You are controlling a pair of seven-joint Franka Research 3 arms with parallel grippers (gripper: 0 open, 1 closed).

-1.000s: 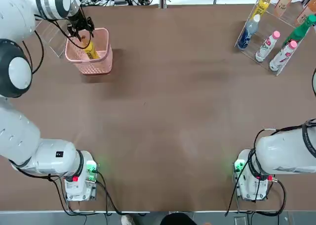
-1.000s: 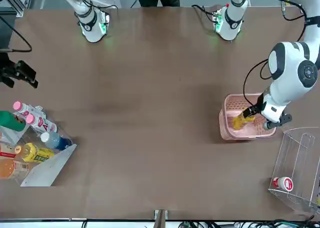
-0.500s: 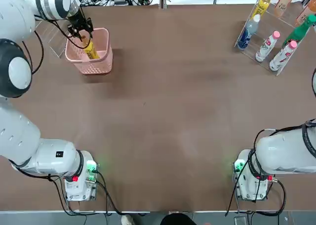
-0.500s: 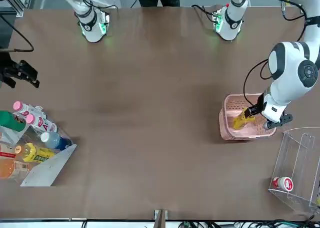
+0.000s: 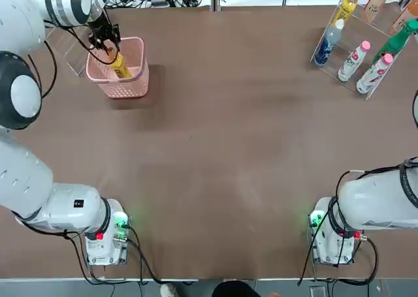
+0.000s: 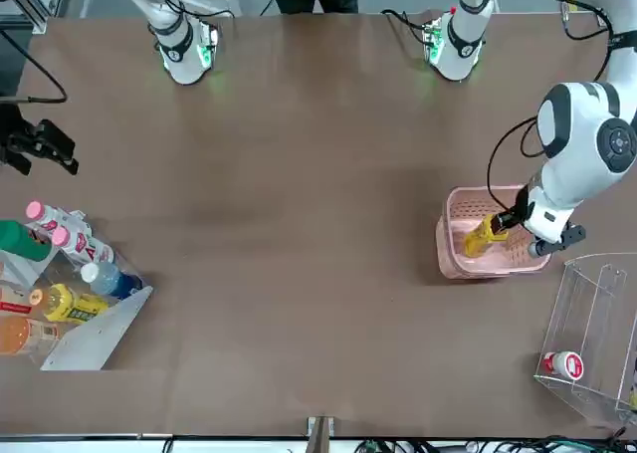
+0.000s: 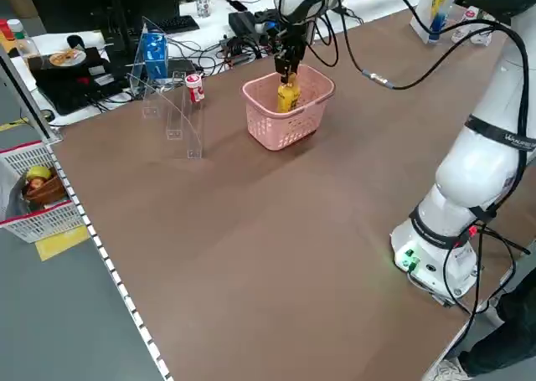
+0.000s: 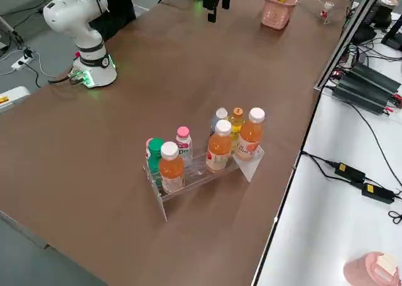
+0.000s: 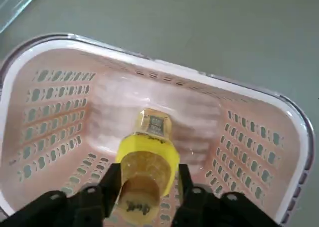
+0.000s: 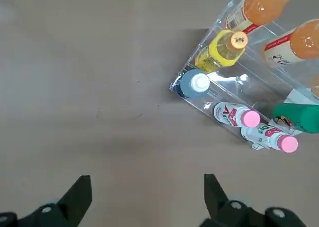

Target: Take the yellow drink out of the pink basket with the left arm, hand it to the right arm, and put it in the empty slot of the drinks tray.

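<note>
Gripping yellow drink point(image 9: 145, 159) inside pink basket point(image 9: 259, 137).
Left gripper point(image 9: 144, 187) clamped on bottle neck; right gripper point(image 10: 147, 192) spread wide above tabletop point(image 5: 228, 134), near drinks tray point(image 10: 239, 95).

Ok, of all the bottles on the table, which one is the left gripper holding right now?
The yellow drink in the pink basket. The left gripper is clamped on its sides; every other bottle stands in the drinks tray, untouched.

Matt brown table point(image 5: 215, 147); perforated pink plastic basket point(image 5: 130, 81); clear glossy plastic tray point(image 8: 201, 173); smooth glossy white arm shells point(image 6: 587, 144).
</note>
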